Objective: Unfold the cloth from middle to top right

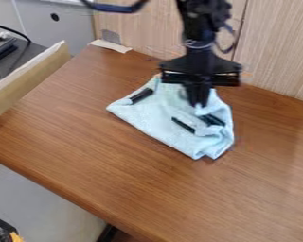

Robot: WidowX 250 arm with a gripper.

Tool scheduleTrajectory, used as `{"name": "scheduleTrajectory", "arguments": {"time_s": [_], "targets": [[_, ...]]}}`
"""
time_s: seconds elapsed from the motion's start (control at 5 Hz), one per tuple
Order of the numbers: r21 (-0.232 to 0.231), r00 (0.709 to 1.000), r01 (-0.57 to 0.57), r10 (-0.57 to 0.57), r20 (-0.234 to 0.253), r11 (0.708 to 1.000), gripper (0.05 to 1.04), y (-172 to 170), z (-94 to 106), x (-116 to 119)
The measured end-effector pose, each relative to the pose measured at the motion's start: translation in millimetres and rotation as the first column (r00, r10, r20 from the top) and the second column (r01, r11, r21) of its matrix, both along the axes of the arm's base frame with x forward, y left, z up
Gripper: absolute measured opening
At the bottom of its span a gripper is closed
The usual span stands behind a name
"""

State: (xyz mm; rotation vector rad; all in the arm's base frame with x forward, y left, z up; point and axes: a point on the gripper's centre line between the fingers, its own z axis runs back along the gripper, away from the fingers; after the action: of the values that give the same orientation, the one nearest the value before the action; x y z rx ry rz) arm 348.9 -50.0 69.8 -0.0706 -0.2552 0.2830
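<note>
The cloth [157, 120] lies bunched near the surface's [147, 184] back edge, its folds directly under the hand [198, 103], presumably so a middle fold can be drawn top right. Whether the hand is clamped on cloth or apart, I cannot tell; its tips merge with the folds, hiding any grip point.

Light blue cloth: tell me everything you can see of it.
The cloth is light blue and looks soft, like towelling. It lies rumpled on the brown table, one corner pointing left and another toward the camera, with bunched folds on the right. Short dark bars show on it; whether they are markings or separate objects, I cannot tell. The gripper is down at its upper part and appears to touch it.
</note>
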Motion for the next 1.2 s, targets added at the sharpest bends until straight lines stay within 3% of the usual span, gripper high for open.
{"name": "scheduleTrajectory", "arguments": {"time_s": [0.2, 0.4, 0.6, 0.8, 1.0, 1.2], "targets": [[-0.052, 0.998, 0.067, -0.066, 0.008, 0.996, 0.064, -26, -9.1, 26], [-0.065, 0.991, 0.135, -0.135, 0.004, 0.989, 0.064, -50, -23.6, 42], [-0.088, 0.985, 0.17, -0.172, -0.013, 0.982, 0.064, -69, -47.8, 45], [-0.074, 0.98, 0.195, -0.198, -0.036, 0.978, 0.064, -81, -71.8, 45], [-0.062, 0.972, 0.227, -0.23, -0.042, 0.972, 0.079, -88, -76.9, 49], [-0.049, 0.97, 0.231, -0.234, -0.063, 0.972, 0.227, -86, -77.1, 47]]}}
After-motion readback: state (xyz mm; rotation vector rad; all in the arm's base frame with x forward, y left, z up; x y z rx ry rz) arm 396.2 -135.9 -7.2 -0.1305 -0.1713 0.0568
